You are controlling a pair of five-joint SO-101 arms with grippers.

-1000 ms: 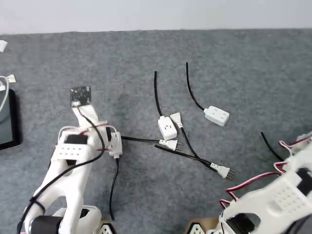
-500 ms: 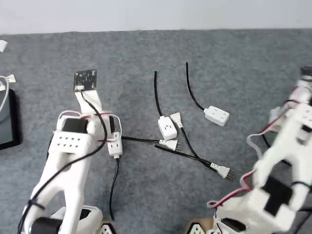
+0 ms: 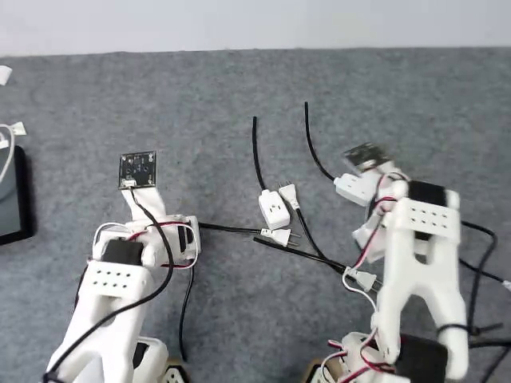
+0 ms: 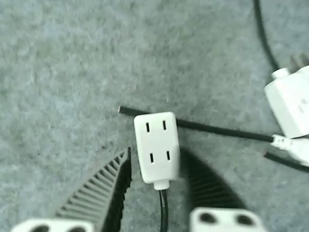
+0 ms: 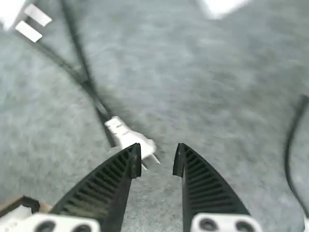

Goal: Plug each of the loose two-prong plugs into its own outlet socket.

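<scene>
we judge the loose plug (image 5: 126, 137), lying just by the tips of the empty, slightly open right gripper (image 5: 157, 155), light and hard on a springy cord (image 5: 89, 87), so we would pinch its white body by the flat sides, while the left gripper (image 4: 157, 158) stands open around an outlet socket (image 4: 156, 142).

Table cover (image 4: 58, 58): grey cloth, felt-like, rough, matt. Socket (image 4: 157, 147) between left gripper (image 4: 157, 162) fingers (image 4: 113, 186): white plastic, smooth, slight sheen. Its cord (image 4: 164, 215): black, smooth. Fingers: black ribbed plastic, matt. Plug (image 5: 128, 137) at right gripper (image 5: 157, 154) tips: white plastic, metal prongs.
</scene>
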